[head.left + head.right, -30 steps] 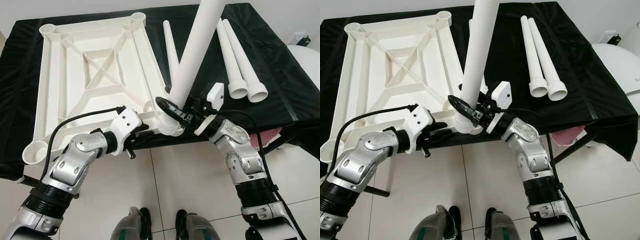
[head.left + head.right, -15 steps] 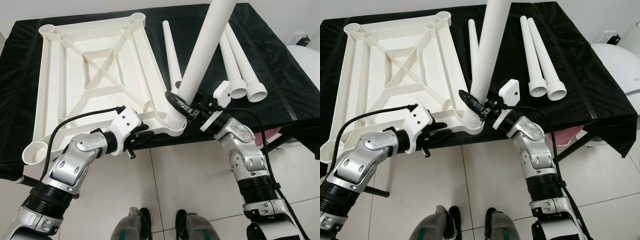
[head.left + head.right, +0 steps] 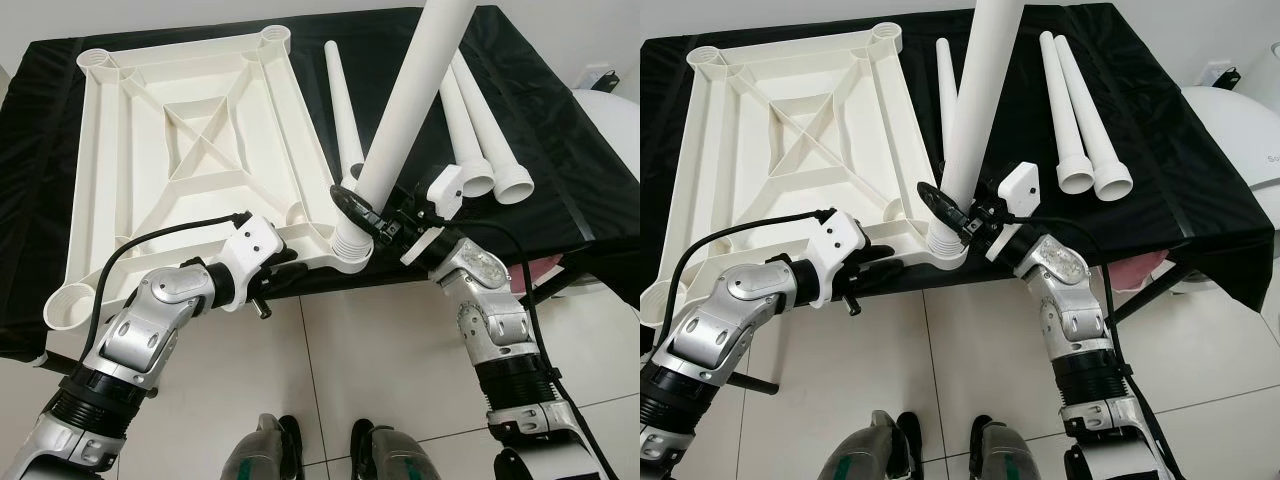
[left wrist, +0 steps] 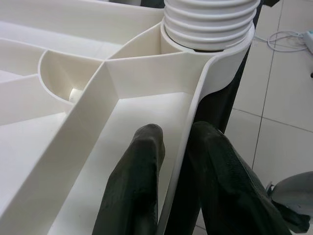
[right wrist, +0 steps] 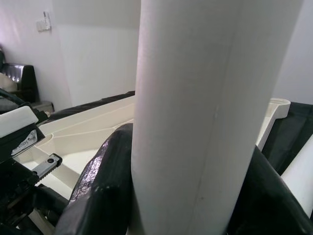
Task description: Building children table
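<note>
Four round corner sockets sit in the upturned white plastic tabletop (image 3: 190, 160), which lies underside-up on your black-draped work surface (image 3: 560, 150). The near-right socket (image 4: 215, 46) holds the ribbed, threaded end of a long white tapered plastic leg (image 3: 405, 125); that leg stands up out of it, leaning away to the right. The other three sockets you can see hold nothing. Your right gripper (image 3: 365, 213) is clamped around this leg just above the socket, its black fingers (image 5: 100, 183) pressed against both sides of the tube. Your left gripper (image 4: 171, 191) pinches the tabletop's near rim close to that same corner, one finger inside the rim wall and one outside. Three more white legs lie flat on the cloth: a single one (image 3: 343, 105) just beside the tabletop's right edge, and a touching pair (image 3: 1080, 115) further right.
</note>
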`<state>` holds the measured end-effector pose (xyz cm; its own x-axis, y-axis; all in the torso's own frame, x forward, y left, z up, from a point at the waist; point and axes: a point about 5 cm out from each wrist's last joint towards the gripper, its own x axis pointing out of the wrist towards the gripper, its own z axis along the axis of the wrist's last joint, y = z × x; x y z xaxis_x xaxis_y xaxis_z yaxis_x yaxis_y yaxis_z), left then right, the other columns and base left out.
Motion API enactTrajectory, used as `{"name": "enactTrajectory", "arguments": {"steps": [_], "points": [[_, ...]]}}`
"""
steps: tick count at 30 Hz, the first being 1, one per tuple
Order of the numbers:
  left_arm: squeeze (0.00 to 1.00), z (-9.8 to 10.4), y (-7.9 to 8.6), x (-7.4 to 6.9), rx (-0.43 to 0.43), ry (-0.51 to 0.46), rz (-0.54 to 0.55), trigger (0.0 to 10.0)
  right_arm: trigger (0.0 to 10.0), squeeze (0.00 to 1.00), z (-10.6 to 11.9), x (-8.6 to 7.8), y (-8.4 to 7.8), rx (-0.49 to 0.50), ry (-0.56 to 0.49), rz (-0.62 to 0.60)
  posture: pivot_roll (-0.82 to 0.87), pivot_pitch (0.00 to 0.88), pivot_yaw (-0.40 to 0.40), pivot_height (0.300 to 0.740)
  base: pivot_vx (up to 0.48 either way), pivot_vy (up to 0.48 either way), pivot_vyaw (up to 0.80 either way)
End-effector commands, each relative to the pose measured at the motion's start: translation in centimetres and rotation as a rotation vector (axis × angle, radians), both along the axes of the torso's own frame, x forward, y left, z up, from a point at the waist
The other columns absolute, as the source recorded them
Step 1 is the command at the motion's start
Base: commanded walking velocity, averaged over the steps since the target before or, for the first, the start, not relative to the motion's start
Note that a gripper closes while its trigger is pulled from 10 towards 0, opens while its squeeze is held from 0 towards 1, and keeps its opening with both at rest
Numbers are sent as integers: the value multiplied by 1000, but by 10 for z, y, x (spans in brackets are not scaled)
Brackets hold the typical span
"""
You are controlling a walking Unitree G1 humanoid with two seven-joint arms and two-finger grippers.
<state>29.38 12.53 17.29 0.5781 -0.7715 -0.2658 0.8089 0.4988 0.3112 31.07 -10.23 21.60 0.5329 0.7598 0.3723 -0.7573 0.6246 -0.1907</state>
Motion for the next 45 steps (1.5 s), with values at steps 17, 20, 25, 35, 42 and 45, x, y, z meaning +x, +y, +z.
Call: {"name": "enactTrajectory", "arguments": {"steps": [17, 20, 25, 35, 42, 45], "points": [[0, 21, -6, -6, -58, -68, -60, 10000, 10000, 0, -22, -1, 2, -154, 36, 47, -46, 223, 11, 740, 0, 0, 0], [0, 22, -5, -7, -60, -67, -59, 10000, 10000, 0, -23, 0, 1, -159, 43, 45, -45, 222, 10, 740, 0, 0, 0], [0, 22, -6, -8, -61, -68, -60, 10000, 10000, 0, -25, 2, 0, -150, 56, 35, -45, 222, 11, 740, 0, 0, 0], [0, 23, -6, -8, -61, -67, -63, 10000, 10000, 0, -32, 4, 0, -119, 113, -7, -44, 219, 12, 740, 0, 0, 0], [0, 24, -6, -8, -63, -68, -62, 10000, 10000, 0, -32, 3, 2, -130, 110, -42, -46, 221, 10, 740, 0, 0, 0], [0, 24, -6, -8, -64, -68, -61, 10000, 10000, 0, -32, 1, 3, -130, 100, -51, -46, 221, 10, 740, 0, 0, 0]]}}
